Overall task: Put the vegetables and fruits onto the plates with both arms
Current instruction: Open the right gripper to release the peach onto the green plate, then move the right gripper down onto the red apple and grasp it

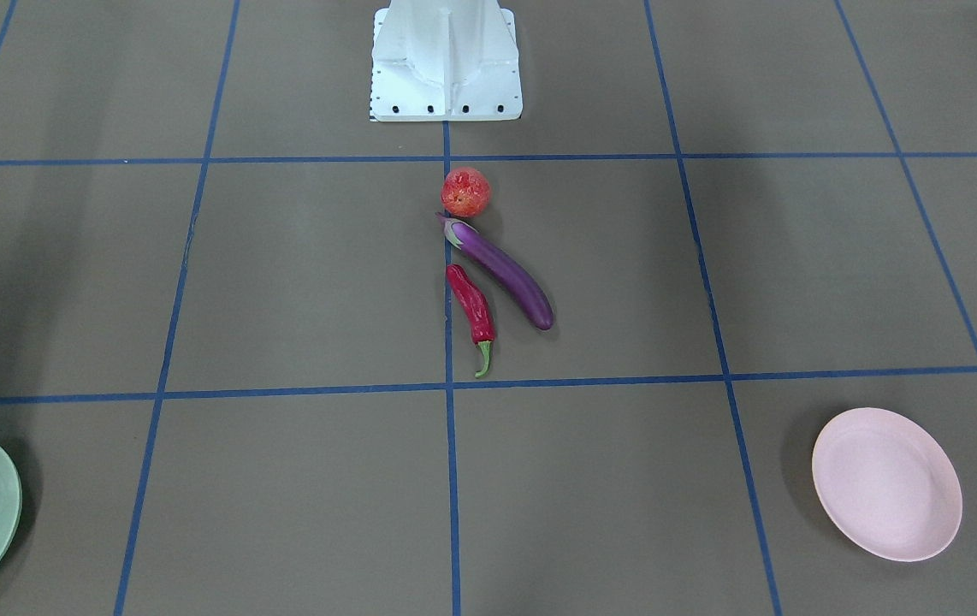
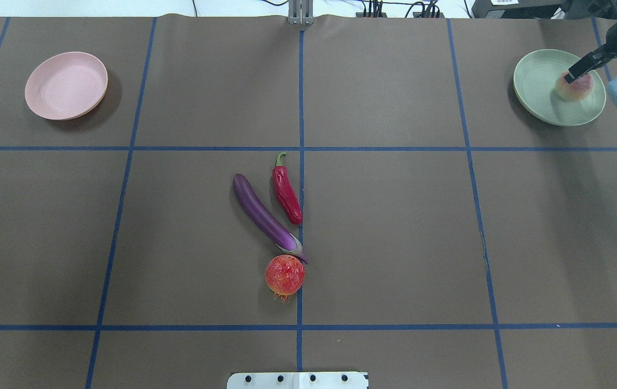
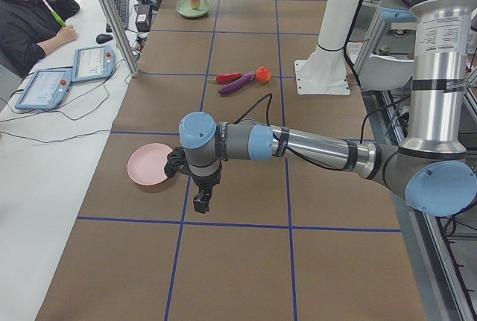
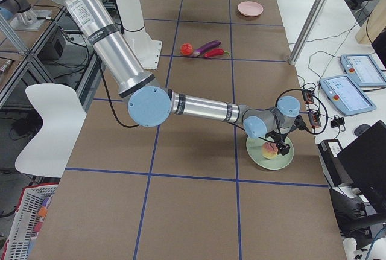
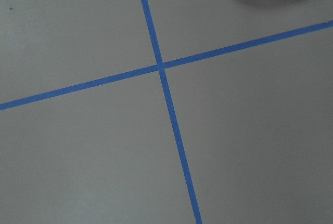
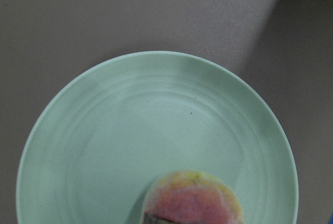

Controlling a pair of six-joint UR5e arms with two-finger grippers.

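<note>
The yellow-pink peach (image 2: 576, 89) lies on the mint green plate (image 2: 541, 81) at the far right. My right gripper (image 2: 571, 78) is right over the peach; I cannot tell whether its jaws grip it. The right wrist view shows the peach (image 6: 192, 200) low on that plate (image 6: 130, 130). The purple eggplant (image 2: 262, 216), red chili (image 2: 286, 192) and round red-yellow fruit (image 2: 285, 274) lie together at the table's middle. The pink plate (image 2: 65, 86) is empty at the far left. My left gripper (image 3: 201, 202) hangs beside that pink plate (image 3: 149, 164); I cannot tell whether it is open.
The white pedestal (image 1: 446, 64) stands at the robot's side of the table. Blue tape lines (image 5: 161, 67) cross the brown mat. An operator (image 3: 30, 16) sits by tablets (image 3: 45, 86) beyond the far edge.
</note>
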